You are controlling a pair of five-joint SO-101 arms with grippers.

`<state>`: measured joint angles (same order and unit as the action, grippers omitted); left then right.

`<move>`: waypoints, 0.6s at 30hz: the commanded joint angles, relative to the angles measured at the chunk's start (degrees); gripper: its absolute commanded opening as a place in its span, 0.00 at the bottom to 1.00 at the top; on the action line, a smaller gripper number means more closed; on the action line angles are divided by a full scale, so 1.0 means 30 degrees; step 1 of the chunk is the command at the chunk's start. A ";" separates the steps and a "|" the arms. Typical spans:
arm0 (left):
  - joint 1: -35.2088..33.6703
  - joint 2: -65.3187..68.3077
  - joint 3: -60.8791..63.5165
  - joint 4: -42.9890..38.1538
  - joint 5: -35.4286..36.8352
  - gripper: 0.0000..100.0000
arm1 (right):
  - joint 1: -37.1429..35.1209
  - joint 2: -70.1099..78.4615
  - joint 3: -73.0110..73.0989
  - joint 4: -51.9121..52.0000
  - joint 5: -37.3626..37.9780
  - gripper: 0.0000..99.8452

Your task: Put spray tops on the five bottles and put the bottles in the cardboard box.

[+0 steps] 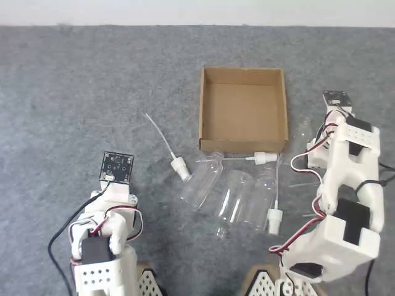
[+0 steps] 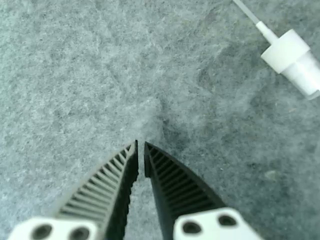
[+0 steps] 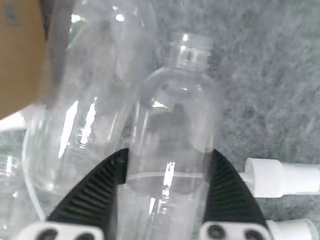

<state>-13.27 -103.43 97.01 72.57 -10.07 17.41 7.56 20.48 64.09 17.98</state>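
Right now the right arm's [image 1: 345, 185] jaws are closing around a clear bottle [image 3: 172, 100], one jaw on each side of its body and its open neck pointing away from the wrist. A neighbouring bottle [image 3: 90, 115] lies tight against it on the side toward the cardboard box [image 3: 17, 55]. Two white spray tops [image 3: 280, 177] lie on the grey felt surface [image 1: 92, 86] just beside the other jaw.

From above, the box sits open side up at the middle of the surface. A cluster of clear bottles [image 1: 237, 197] lies on its side in front of the box's near wall, crowding the space between the two arms.

The left arm's [image 1: 108, 240] jaws are drawn together, with only a sliver between the tips. They hang over bare felt and grip nothing. A spray top with a thin dip tube [image 2: 292, 55] lies near them but apart, between them and the cluster.
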 commanded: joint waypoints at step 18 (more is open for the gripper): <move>0.0088 -0.0410 -0.0161 0.0029 -0.0147 0.01 | 0.5875 -0.0073 -1.2132 0.8513 0.5773 0.05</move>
<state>-13.27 -103.43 97.01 72.57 -10.07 27.69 7.56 -11.78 88.88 28.18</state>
